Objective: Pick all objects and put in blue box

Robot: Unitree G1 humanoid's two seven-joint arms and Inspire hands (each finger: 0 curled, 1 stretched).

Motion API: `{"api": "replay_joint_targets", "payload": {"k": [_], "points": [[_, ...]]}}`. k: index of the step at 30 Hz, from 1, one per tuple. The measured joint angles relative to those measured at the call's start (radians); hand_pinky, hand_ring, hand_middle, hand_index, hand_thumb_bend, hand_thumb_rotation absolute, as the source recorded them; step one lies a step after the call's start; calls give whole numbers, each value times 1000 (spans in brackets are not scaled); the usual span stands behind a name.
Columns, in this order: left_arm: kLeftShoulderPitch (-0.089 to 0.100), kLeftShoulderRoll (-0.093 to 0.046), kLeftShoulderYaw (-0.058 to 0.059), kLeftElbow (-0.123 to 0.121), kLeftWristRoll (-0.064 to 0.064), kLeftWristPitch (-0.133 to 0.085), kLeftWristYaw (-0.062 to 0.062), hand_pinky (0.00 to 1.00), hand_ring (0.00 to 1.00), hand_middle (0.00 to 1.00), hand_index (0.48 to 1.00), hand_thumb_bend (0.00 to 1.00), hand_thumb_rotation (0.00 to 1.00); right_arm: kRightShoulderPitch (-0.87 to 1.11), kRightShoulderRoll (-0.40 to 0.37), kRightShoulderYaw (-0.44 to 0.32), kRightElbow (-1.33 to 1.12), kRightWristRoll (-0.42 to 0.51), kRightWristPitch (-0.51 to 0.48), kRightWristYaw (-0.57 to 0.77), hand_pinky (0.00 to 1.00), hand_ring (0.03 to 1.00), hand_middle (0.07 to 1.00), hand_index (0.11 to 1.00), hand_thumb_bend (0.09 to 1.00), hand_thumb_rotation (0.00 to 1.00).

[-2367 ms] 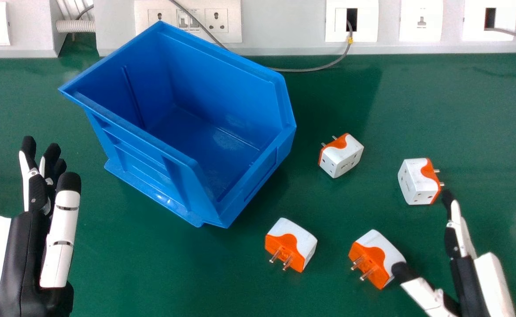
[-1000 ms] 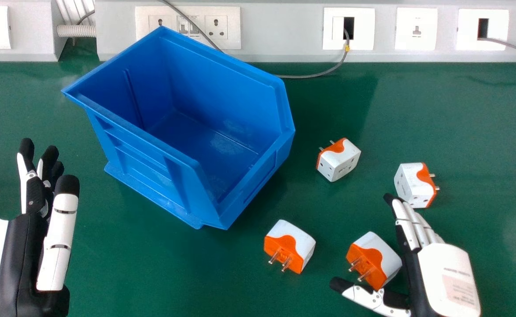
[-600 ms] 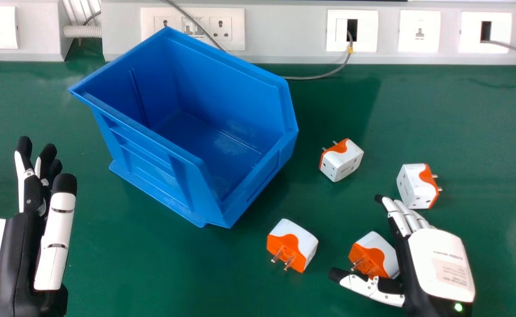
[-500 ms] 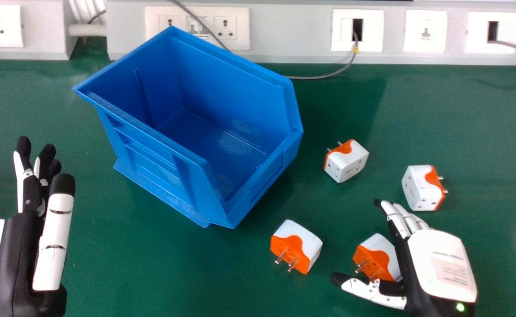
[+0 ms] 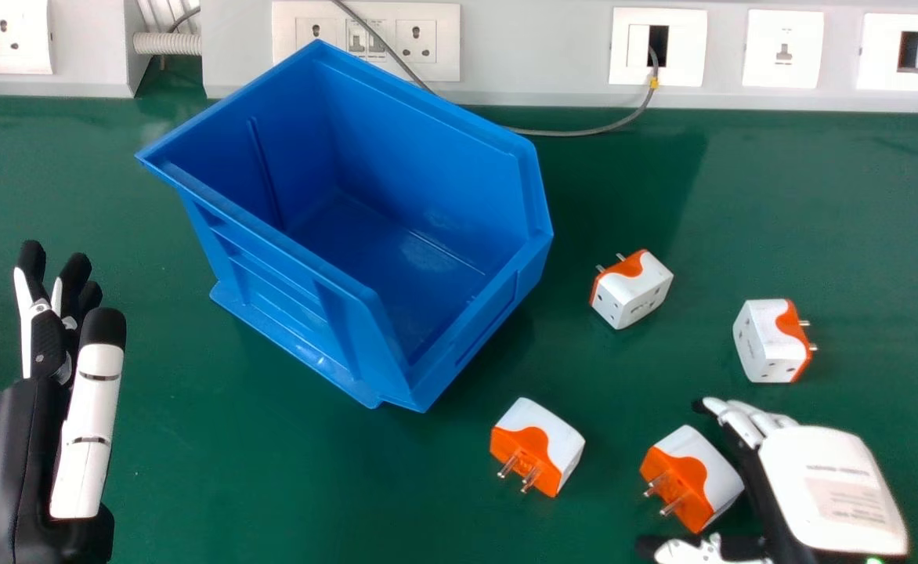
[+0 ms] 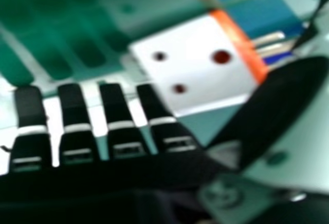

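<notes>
Green counter, far edge up against grey trunking with white socket plates. Grey cable drops from one plate's slot, runs along the far edge behind the blue box. Box sits open side up, left of centre, near that edge. Four white-orange adapters on the counter: one just right of the box, one further toward the right edge, two nearer the front. Right robot hand: spread, thumb and fingers either side of the front-right adapter; can't tell if touching. Left robot hand: relaxed, fingers straight, at left.
</notes>
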Motion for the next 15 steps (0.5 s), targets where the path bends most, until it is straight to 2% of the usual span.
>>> {"api": "replay_joint_targets", "payload": {"k": [7,15], "points": [[2,0,-2,0,0,-2,-1,1000,1000,1000,1000,537,893,37,-32,-40,-48,1,42,61,686,787,823,825,789,614],[24,-3,-6,-14,0,-2,0,1000,1000,1000,1000,534,898,28,-40,-46,-57,-15,55,102,690,784,816,821,791,603]]}}
